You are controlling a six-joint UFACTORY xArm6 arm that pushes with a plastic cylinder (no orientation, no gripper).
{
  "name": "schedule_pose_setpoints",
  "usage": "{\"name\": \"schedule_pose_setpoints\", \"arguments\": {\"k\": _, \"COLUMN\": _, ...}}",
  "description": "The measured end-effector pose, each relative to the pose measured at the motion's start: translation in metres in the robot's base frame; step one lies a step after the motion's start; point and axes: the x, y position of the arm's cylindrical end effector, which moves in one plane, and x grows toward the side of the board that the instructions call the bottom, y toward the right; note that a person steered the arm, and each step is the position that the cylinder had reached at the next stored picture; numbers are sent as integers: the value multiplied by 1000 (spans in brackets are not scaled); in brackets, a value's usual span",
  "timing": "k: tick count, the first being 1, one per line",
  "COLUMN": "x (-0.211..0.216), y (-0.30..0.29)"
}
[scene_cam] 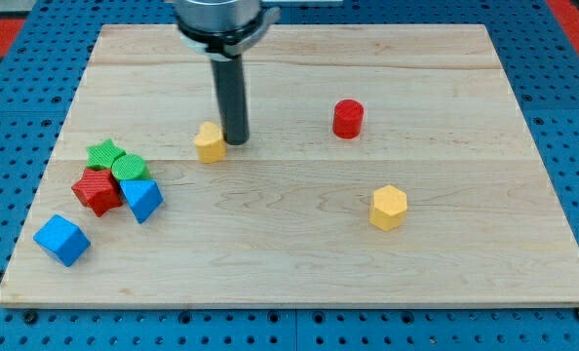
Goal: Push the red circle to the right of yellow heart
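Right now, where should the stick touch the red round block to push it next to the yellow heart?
There's no grabbing here, only pushing. I'd put my tip against the curved wall of the red round block on the view's right and push toward the view's left, stopping just right of the yellow heart. My tip is now touching the heart's right side, so it must go around first.

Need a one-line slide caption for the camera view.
My tip rests beside the yellow heart on its right; the red circle sits apart, farther toward the view's right on the wooden board.
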Motion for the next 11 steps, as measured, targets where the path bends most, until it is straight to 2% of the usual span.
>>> {"name": "schedule_pose_setpoints", "arguments": {"k": 1, "x": 20, "y": -54}}
{"name": "schedule_pose_setpoints", "arguments": {"k": 2, "x": 26, "y": -22}}
{"name": "schedule_pose_setpoints", "arguments": {"k": 4, "x": 17, "y": 241}}
{"name": "schedule_pose_setpoints", "arguments": {"k": 5, "x": -27, "y": 303}}
{"name": "schedule_pose_setpoints", "arguments": {"k": 6, "x": -31, "y": 234}}
{"name": "schedule_pose_setpoints", "arguments": {"k": 8, "x": -29, "y": 55}}
{"name": "schedule_pose_setpoints", "arguments": {"k": 9, "x": -27, "y": 23}}
{"name": "schedule_pose_setpoints", "arguments": {"k": 10, "x": -52, "y": 17}}
{"name": "schedule_pose_setpoints", "arguments": {"k": 11, "x": -45, "y": -25}}
